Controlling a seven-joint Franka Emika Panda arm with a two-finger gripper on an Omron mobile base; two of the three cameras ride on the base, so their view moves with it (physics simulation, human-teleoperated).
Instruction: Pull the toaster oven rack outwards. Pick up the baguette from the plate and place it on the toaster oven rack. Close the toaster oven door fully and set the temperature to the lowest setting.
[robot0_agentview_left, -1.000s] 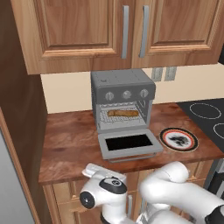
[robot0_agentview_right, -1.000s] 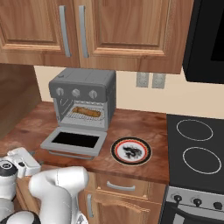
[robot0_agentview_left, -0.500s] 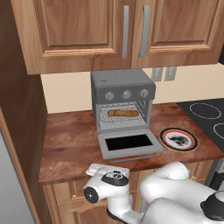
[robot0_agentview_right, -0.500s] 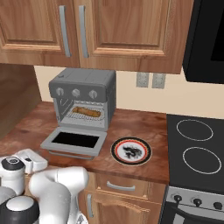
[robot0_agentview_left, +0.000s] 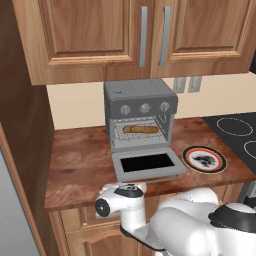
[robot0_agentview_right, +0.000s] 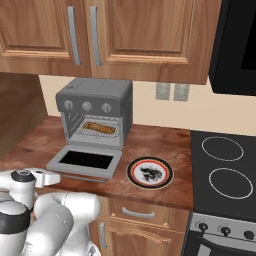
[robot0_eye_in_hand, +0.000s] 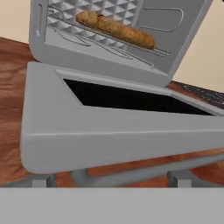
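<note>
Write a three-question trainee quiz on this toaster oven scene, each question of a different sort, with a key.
1. True or false: the baguette lies on the toaster oven rack inside the oven.
2. Multiple choice: the toaster oven door is A) shut upright, B) folded down flat and open, C) missing.
3. Fill in: the plate sits on the counter between the oven and the ____.

Key
1. True; the hand view shows the loaf on the wire shelf.
2. B; its black window faces up.
3. Stove; the plate carries no bread now.
</note>
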